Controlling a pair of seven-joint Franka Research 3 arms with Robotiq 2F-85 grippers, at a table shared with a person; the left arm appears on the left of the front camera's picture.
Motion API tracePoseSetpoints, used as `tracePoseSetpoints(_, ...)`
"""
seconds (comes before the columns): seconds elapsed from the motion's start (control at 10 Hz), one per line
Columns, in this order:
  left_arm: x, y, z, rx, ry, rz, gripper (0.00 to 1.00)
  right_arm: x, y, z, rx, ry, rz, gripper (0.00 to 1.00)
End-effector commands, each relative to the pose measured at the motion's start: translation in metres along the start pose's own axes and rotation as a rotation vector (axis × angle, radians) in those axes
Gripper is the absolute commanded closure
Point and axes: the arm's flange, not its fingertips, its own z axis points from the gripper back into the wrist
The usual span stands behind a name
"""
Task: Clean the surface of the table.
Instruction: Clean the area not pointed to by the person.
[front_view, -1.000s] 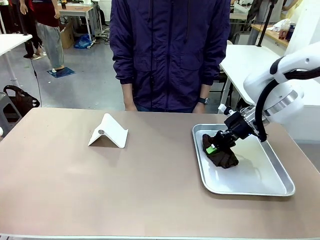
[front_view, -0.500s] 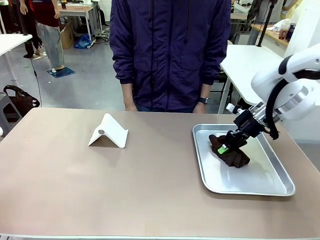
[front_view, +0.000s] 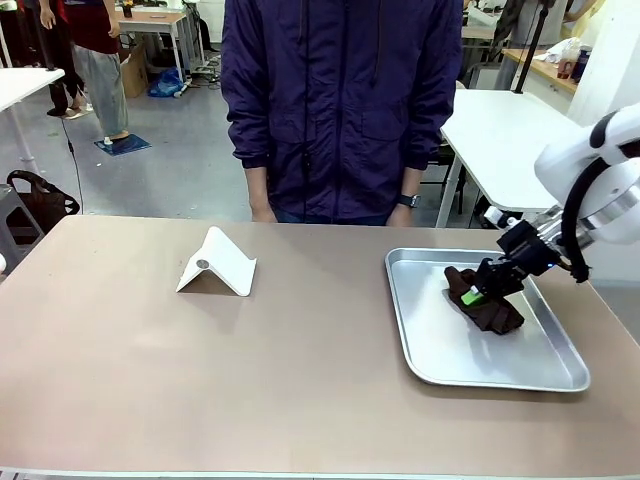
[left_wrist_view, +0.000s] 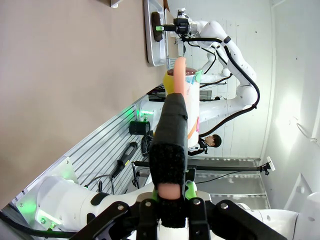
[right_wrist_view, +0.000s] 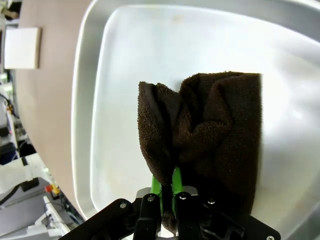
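Right tool (front_view: 472, 295), clenching cloth (front_view: 497, 313), shifted right; left tool (left_wrist_view: 172, 194) clenched; table (front_view: 250, 365) matte taupe.

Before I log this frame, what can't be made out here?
- Right wrist view: the brown cloth covers the fingertips of the right tool, so grip depth is hidden.
- Left wrist view: the left tool clamps a black-wrapped object seen end-on; what it is is unclear.
- Front view: the far edge of the table hides the hands of the person; any dirt on the top is too small to see.
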Motion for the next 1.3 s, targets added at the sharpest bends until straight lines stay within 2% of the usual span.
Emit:
tracePoseSetpoints(0.0, 0.002, -0.005, -0.002, -0.012, -0.012, 0.010, 0.82, -0.014, -0.008, 0.014, 0.000, -0.066, -0.047, 0.91)
tracePoseSetpoints(0.2, 0.002, -0.005, -0.002, -0.012, -0.012, 0.010, 0.82, -0.021, -0.008, 0.026, 0.097, -0.140, -0.059, 0.91)
tracePoseSetpoints(0.7, 0.002, -0.005, -0.002, -0.012, -0.012, 0.010, 0.82, -0.045, 0.011, 0.068, 0.455, -0.392, -0.133, 0.91)
tracePoseSetpoints(0.9, 0.002, -0.005, -0.002, -0.012, -0.012, 0.010, 0.82, -0.070, 0.024, 0.106, 0.642, -0.398, -0.174, 0.91)
tracePoseSetpoints(1.0, 0.002, -0.005, -0.002, -0.012, -0.012, 0.010, 0.82, -0.086, 0.028, 0.128, 0.712, -0.367, -0.176, 0.91)
tracePoseSetpoints(1.1, 0.002, -0.005, -0.002, -0.012, -0.012, 0.010, 0.82, -0.107, 0.030, 0.151, 0.761, -0.310, -0.189, 0.91)
tracePoseSetpoints(1.2, 0.002, -0.005, -0.002, -0.012, -0.012, 0.010, 0.82, -0.128, 0.030, 0.169, 0.764, -0.304, -0.186, 0.91)
